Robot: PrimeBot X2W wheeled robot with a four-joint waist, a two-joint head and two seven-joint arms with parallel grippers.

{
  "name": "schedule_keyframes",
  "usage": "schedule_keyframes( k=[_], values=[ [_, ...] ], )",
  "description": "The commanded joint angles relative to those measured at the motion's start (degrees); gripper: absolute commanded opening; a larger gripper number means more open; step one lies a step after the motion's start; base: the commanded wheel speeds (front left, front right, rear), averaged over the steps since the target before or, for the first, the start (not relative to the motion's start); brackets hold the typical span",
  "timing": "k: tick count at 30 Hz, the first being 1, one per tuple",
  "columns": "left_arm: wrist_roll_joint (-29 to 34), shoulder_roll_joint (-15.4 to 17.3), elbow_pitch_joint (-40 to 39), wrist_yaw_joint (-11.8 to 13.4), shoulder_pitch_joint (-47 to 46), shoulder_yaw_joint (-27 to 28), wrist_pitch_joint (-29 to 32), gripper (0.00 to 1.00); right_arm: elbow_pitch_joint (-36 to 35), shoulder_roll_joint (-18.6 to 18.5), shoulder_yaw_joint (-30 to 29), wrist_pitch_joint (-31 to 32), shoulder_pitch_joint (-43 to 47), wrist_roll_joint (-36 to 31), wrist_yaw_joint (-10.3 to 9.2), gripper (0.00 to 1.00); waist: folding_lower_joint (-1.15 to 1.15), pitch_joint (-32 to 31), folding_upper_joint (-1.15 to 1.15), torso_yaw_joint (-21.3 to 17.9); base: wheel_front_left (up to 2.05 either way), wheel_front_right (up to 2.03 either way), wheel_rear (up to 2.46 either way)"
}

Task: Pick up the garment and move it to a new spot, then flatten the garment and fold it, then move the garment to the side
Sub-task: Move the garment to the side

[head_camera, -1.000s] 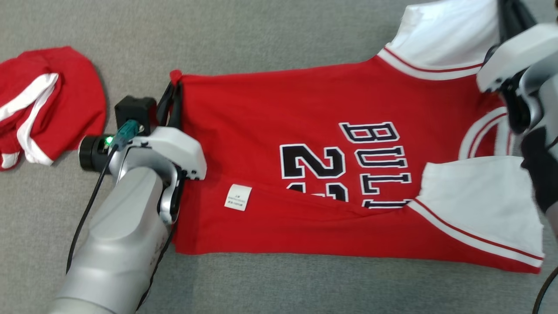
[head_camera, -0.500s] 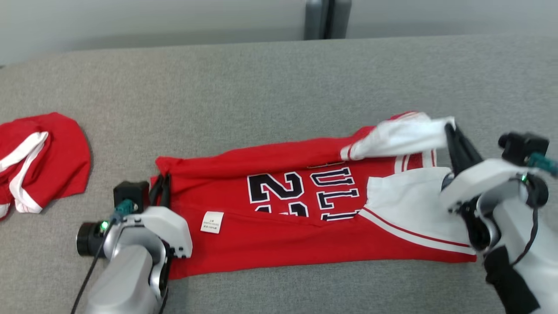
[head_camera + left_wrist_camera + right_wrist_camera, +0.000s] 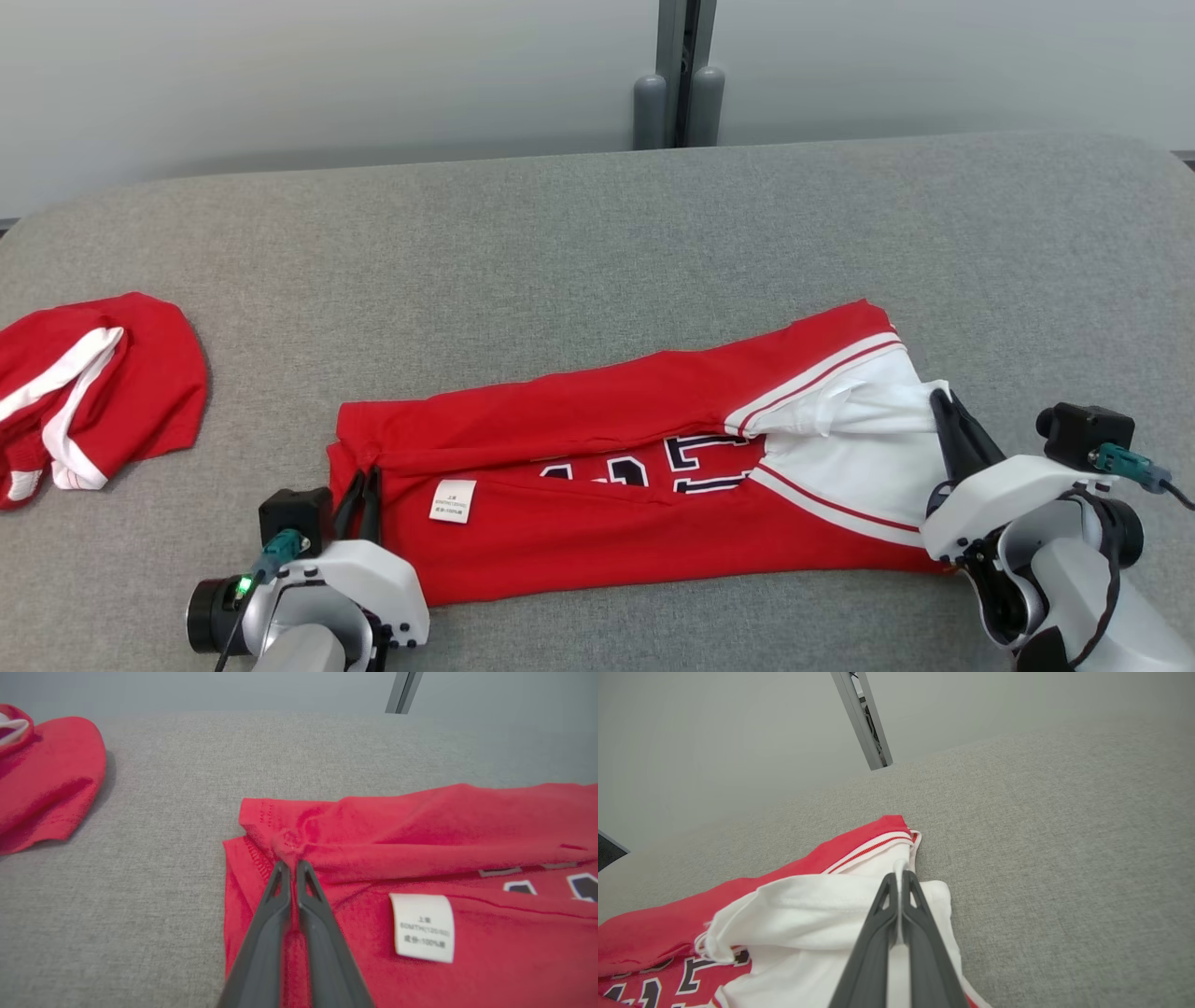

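Garment [image 3: 597, 551], a red jersey, lies on the grey padded surface [image 3: 560, 261] close to its near edge. Its long axis runs left to right, roughly along that edge, and the right end is skewed a little toward the far edge. The far long side is folded over toward the near side and covers the upper part of the lettering. The care label [image 3: 453, 501] faces up near the left end. Left gripper [image 3: 290, 864] is pinched tight on a bunched bit of red hem at the garment's left end. Right gripper [image 3: 900, 877] is clamped on white sleeve cloth at the right end. Each arm is at its own end with the cloth spanning between them, so neither is nearer. Judgement: a lengthwise fold is being laid. The next move turns on both claws keeping to one line along the long axis, or the folded edge will lie crooked. Room: broad bare surface toward the far edge and the right corner, little at the near edge. The second red garment [image 3: 93, 392] by the left edge is well apart but limits a shift that way.
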Motion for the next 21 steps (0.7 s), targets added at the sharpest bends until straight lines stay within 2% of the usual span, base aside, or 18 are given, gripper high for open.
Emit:
schedule_keyframes(
  k=[1, 2, 4, 5, 6, 7, 8, 9, 16, 21],
  values=[
    [0.38, 0.1, -0.62, 0.39, 0.88, 0.44, -0.09, 0.12, 0.07, -0.21, -0.29, -0.26, 0.77, -0.2, -0.02, 0.04, 0.0, -0.35, 0.0, 0.17, 0.0, 0.0, 0.0],
    [1.01, 0.05, -1.48, 0.49, 1.74, 0.69, -0.07, 0.14, 0.02, 0.03, -0.73, -0.26, 1.28, -0.31, -0.01, 0.0, 0.0, -0.64, 0.0, 0.28, 0.0, 0.0, 0.0],
    [1.96, -0.01, -2.88, 0.25, 3.53, 1.2, -0.07, 0.0, -0.27, 0.1, -1.55, -0.26, 1.91, -0.82, -0.02, 0.0, 0.0, -1.25, 0.0, 0.45, 0.0, 0.0, 0.0],
    [2.43, -0.03, -3.5, 0.13, 4.23, 1.42, -0.08, 0.0, -0.49, 0.16, -2.04, -0.26, 2.28, -0.95, -0.02, 0.0, 0.0, -1.51, 0.0, 0.58, 0.0, 0.0, 0.0],
    [2.87, -0.08, -3.96, 0.1, 4.88, 1.62, -0.08, 0.09, -0.52, 0.35, -2.48, -0.26, 2.8, -1.04, -0.02, 0.0, 0.0, -1.8, 0.0, 0.75, 0.0, 0.0, 0.0],
    [3.52, -0.06, -4.73, 0.6, 5.44, 2.07, -0.09, 0.76, -0.71, 0.56, -3.56, -0.26, 3.24, -0.77, -0.02, 0.1, 0.0, -2.03, 0.0, 0.91, 0.0, 0.0, 0.0],
    [3.95, -0.03, -5.33, 0.88, 6.05, 2.49, -0.09, 1.0, -0.72, 0.68, -4.25, -0.27, 3.63, -0.75, -0.02, 0.79, 0.0, -2.27, 0.0, 1.12, 0.0, 0.0, 0.0],
    [4.39, -0.12, -6.09, 1.15, 6.72, 2.98, -0.08, 1.0, -0.43, 0.97, -4.53, -0.27, 4.03, -0.87, -0.02, 1.0, 0.0, -2.44, 0.0, 1.31, 0.0, 0.0, 0.0],
    [9.14, -0.48, -12.67, 1.79, 10.13, 6.33, -0.08, 1.0, -1.7, 1.38, -8.05, -0.26, 2.92, -3.26, -0.01, 1.0, 0.0, -1.18, 0.0, 3.01, 0.0, 0.0, 0.0],
    [11.2, -1.35, -14.7, 1.1, 10.13, 7.29, -0.08, 1.0, 3.09, 0.5, -7.66, 1.42, 0.27, -6.33, -0.01, 1.0, 0.0, 0.25, 0.0, 5.01, 0.0, 0.0, 0.0]
  ],
)
